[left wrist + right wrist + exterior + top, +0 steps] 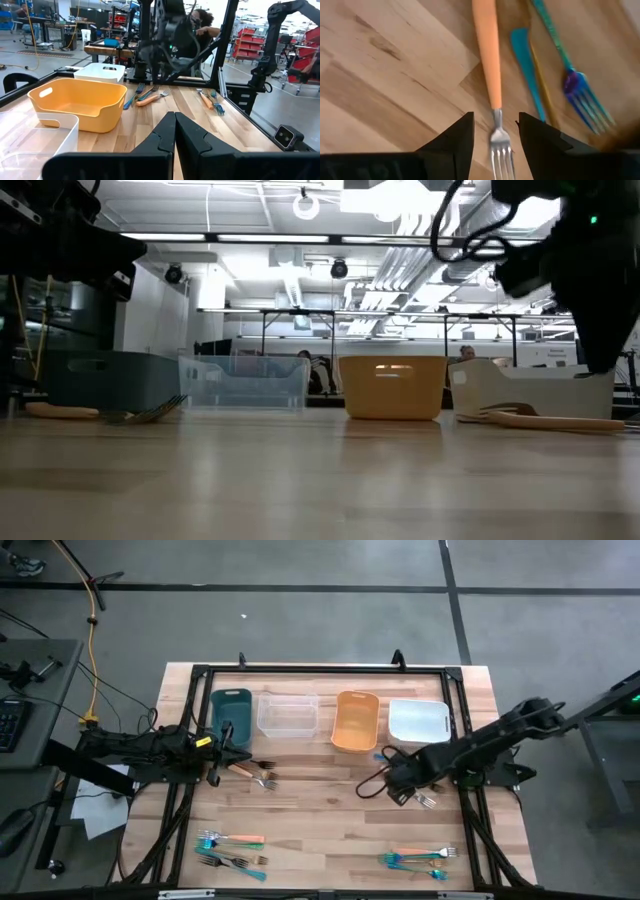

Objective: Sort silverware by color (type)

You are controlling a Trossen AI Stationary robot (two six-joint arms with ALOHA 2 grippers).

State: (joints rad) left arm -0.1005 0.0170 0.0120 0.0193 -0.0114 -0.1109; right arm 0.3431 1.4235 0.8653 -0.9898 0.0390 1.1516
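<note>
Right wrist view: open right pincer (495, 137) straddles orange-handled fork (490, 75).

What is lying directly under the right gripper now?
Under the open right gripper, an orange-handled fork lies on the table, its neck between the fingers. Its prong tips are cut off from view.

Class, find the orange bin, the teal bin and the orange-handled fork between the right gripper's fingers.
orange bin (355, 720), high view, bare floor.
teal bin (231, 712), high view, floor.
orange-handled fork (487, 55), right wrist view, handle.

4 rectangular plastic bins stand in a row across the wooden table (320, 480): dark teal bin (105, 377), clear bin (243, 382), orange bin (392, 387), white bin (530, 391).
</note>
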